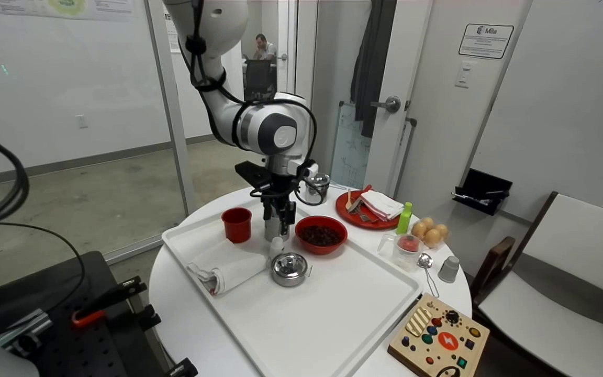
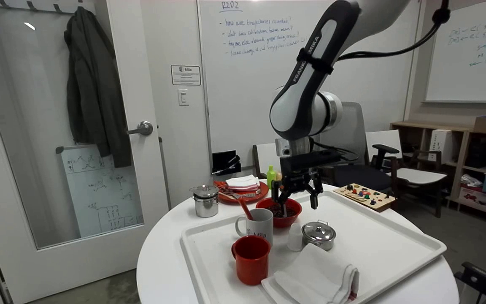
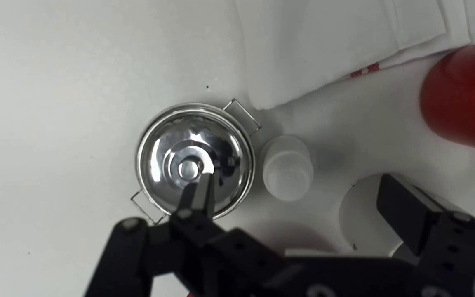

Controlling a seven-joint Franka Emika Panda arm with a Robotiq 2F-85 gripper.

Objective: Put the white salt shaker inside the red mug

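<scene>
The white salt shaker stands upright on the tray in both exterior views [image 1: 277, 246] [image 2: 295, 237]. In the wrist view the shaker [image 3: 288, 173] shows from above, right beside a steel pot. The red mug [image 1: 237, 226] stands upright at the tray's far end. It is at the front in an exterior view [image 2: 252, 262] and at the right edge of the wrist view [image 3: 452, 99]. My gripper [image 2: 296, 205] is open and empty above the tray. In the wrist view its fingers [image 3: 297, 185] are spread wide, with the shaker between them in the picture and below them.
A lidded steel pot [image 2: 319, 235] stands close to the shaker. A white mug with a red handle in it [image 2: 262, 226] and a red bowl of dark pieces [image 1: 327, 249] are nearby. A folded cloth [image 1: 241, 269] lies between pot and red mug. The tray [image 1: 333, 319] has raised rims.
</scene>
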